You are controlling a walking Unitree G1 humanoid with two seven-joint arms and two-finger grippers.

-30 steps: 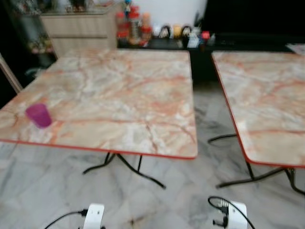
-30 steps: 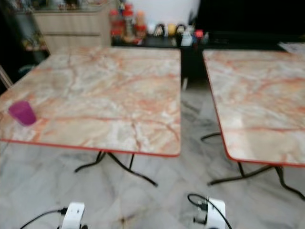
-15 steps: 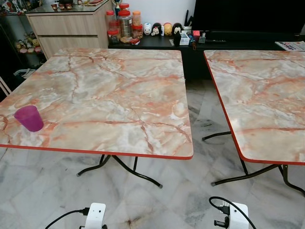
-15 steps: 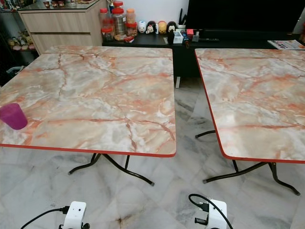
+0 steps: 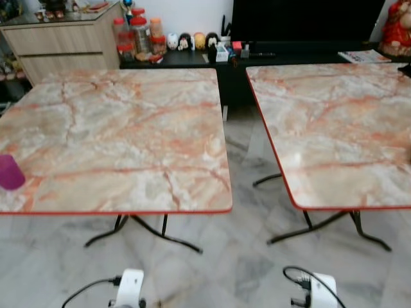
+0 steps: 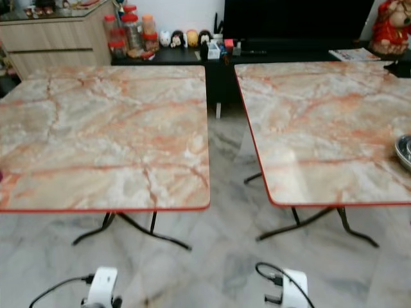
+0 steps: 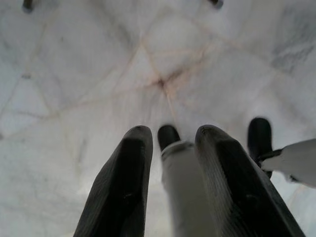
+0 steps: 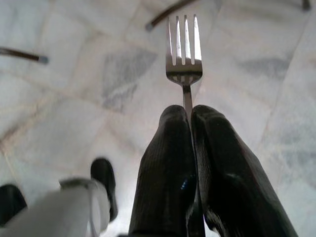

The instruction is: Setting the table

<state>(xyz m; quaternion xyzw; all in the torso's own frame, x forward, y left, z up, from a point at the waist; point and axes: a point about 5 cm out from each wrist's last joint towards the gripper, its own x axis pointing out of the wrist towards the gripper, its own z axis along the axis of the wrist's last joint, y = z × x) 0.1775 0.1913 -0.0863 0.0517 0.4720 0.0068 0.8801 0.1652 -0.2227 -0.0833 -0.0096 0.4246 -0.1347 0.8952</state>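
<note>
I have a fork (image 8: 184, 49) pinched tight between the two fingers of my right gripper (image 8: 190, 114), prongs sticking out past the tips, down low over the floor (image 8: 74, 74). My left gripper (image 7: 170, 136) hangs by my leg with its fingers apart and nothing in them.

My view has swung to the right since a moment ago. The right table (image 6: 321, 122) now sits more in the middle, and a dish (image 6: 404, 151) peeks in at its right edge. The purple cup (image 5: 9, 172) has slid to the left edge of the picture, near the left table's (image 5: 115, 128) front left corner. I think the fork belongs beside that dish, so I am turning the right way.
</note>
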